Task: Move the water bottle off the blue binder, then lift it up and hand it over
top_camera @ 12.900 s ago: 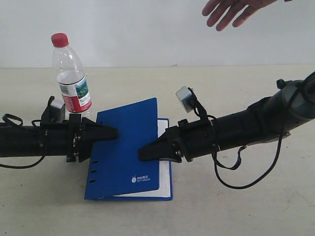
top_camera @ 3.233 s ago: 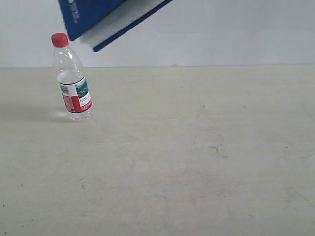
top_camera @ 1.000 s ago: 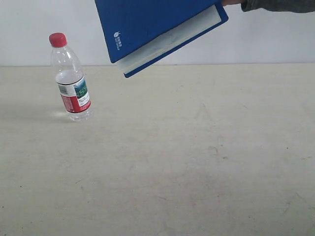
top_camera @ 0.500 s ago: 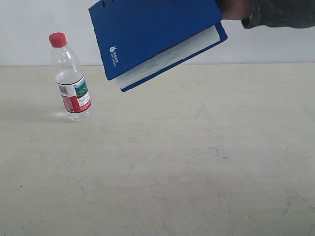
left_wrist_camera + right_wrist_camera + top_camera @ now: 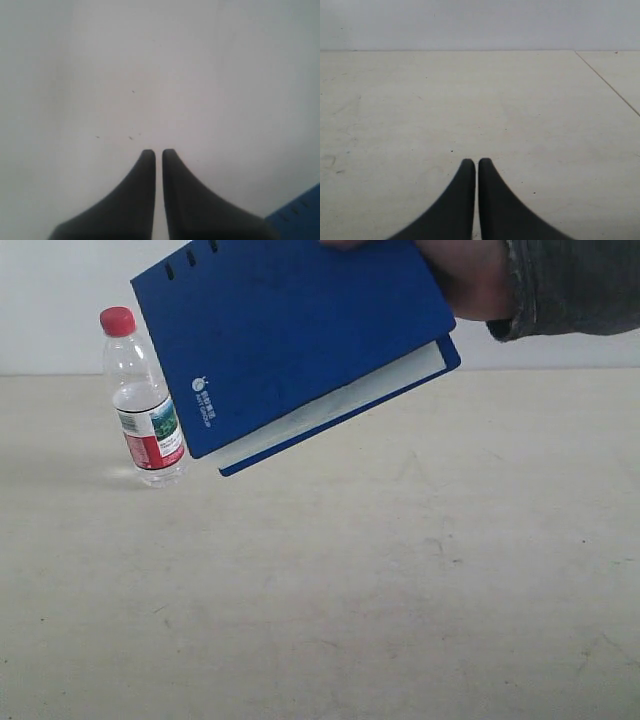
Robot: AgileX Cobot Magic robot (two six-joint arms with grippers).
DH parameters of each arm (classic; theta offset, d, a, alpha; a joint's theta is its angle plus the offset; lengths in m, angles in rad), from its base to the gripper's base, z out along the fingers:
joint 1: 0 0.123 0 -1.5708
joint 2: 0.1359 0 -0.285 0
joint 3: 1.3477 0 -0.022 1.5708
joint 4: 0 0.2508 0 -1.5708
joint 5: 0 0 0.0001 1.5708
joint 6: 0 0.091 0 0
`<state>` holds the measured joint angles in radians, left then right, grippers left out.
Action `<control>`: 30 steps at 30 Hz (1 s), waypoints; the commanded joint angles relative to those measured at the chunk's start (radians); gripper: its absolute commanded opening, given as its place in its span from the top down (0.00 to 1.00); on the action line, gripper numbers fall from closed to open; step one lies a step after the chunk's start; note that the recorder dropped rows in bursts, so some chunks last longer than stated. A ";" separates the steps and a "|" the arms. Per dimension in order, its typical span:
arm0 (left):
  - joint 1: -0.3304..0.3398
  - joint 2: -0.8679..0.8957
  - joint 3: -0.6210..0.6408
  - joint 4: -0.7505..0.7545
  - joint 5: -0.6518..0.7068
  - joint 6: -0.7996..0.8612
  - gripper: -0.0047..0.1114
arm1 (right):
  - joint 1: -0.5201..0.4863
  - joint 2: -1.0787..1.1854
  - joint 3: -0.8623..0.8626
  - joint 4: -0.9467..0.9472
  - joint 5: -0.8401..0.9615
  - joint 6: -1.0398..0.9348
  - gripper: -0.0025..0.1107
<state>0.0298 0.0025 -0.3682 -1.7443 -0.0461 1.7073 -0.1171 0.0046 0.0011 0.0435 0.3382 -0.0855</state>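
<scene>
Standing upright on the bench (image 5: 400,590), the water bottle (image 5: 145,400) is clear of the blue binder (image 5: 300,340), held tilted aloft by a person's hand (image 5: 470,280); handover looks done, so the left claw (image 5: 158,152) and right claw (image 5: 477,162), both pinched together and empty, need do nothing more.

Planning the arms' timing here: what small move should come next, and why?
Probably pause both arms, no reach yet. A hand holds the binder tilted in the air above the table, near the upright bottle, so a reach could hit either. The left gripper and right gripper are shut and empty.
</scene>
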 commanded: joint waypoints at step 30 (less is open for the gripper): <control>0.006 -0.003 0.368 1.917 0.301 -2.089 0.92 | -0.002 0.002 -0.001 0.004 -0.004 0.001 0.98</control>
<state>0.0360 0.0011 -0.0288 0.1921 0.2708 -0.4474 -0.1171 0.0046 0.0011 0.0435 0.3382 -0.0855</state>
